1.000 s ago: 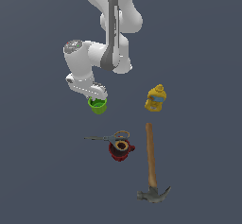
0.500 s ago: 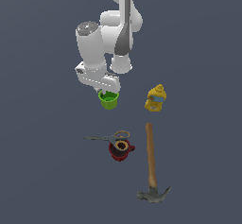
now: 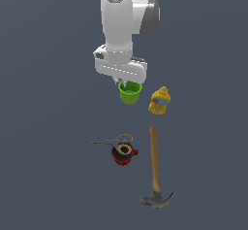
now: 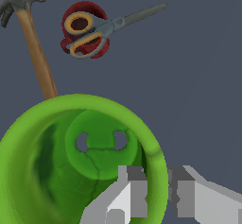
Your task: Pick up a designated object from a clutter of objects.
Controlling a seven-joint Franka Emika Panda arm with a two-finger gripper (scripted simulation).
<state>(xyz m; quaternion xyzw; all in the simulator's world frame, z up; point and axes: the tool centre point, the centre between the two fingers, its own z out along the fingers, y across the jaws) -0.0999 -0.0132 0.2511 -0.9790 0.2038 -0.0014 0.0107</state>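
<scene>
The bright green cup (image 3: 130, 92) hangs under my gripper (image 3: 127, 82), lifted clear of the other objects. In the wrist view the cup (image 4: 56, 171) fills the lower half, mouth toward the camera. My gripper (image 4: 157, 190) is shut on its thick rim, with one finger (image 4: 132, 192) inside the cup and the other finger (image 4: 184, 194) outside. The rest of the clutter lies below and apart from the cup.
A yellow bottle (image 3: 160, 101) stands close to the cup on the exterior view's right. Grey scissors with orange handles (image 3: 110, 140) lie over a dark red mug (image 3: 123, 154). A wooden-handled claw hammer (image 3: 155, 168) lies nearer the front. The wrist view shows the scissors (image 4: 94, 29), mug (image 4: 92, 8) and hammer (image 4: 35, 53).
The arm has carried the green cup toward the exterior view's right and a little upward, closer to the yellow bottle. The other objects have not moved.
</scene>
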